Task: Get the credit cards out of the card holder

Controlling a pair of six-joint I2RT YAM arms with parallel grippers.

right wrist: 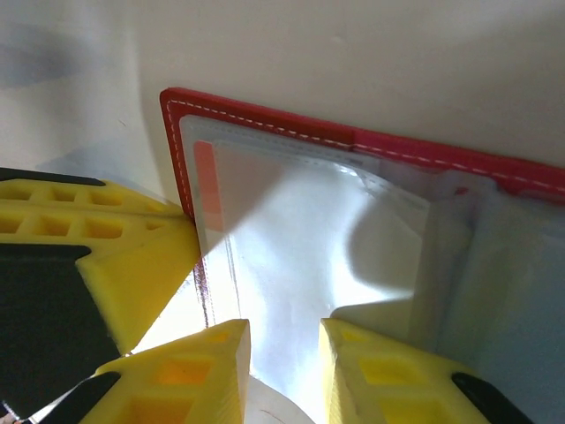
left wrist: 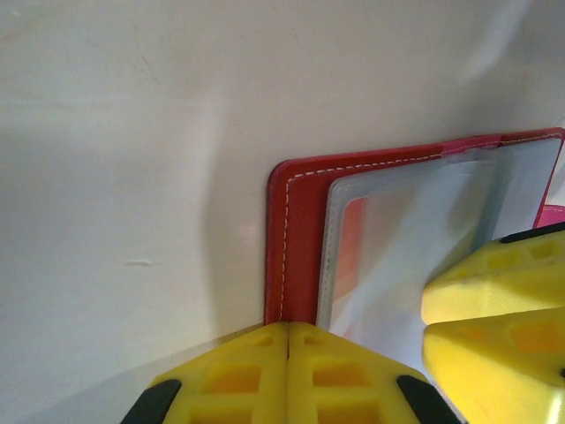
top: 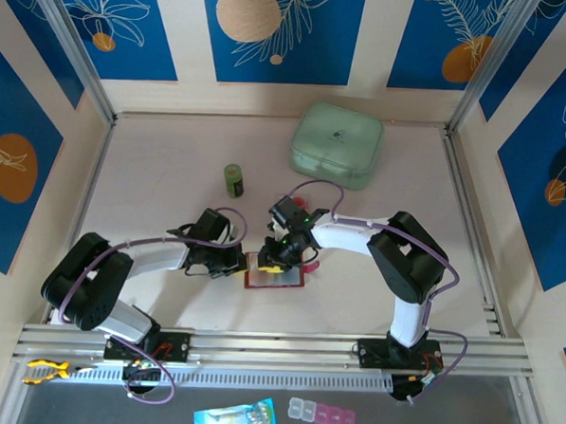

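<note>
As things stand: the card holder lies opened flat on the worktop, red cover down and clear pockets up, so its contents can be reached from above.
Credit cards: none out yet. An orange band shows through the clear pocket nearest the holder's left edge. How many cards sit inside cannot be told.
Left claw: closed, fingertips meeting with nothing visible between them, set at the holder's left edge. I judge it is there as a weight, pinning the cover so the holder neither slides nor folds when something is pulled.
Right claw: open, over the holder's middle, one finger on either side of a loose pocket leaf that bulges up between them. Whether the pads touch the plastic is unclear.
Step in hand: probably lifting or parting the pocket leaf to expose a card edge.
Next move calls for: a grip on the card itself, not only the slippery sleeve.
Risk: pinching the leaf alone would drag the whole holder out from under the left claw.
Bystanders: the mint-green case and small green bottle stand well beyond the holder's far edge, out of the way.
</note>
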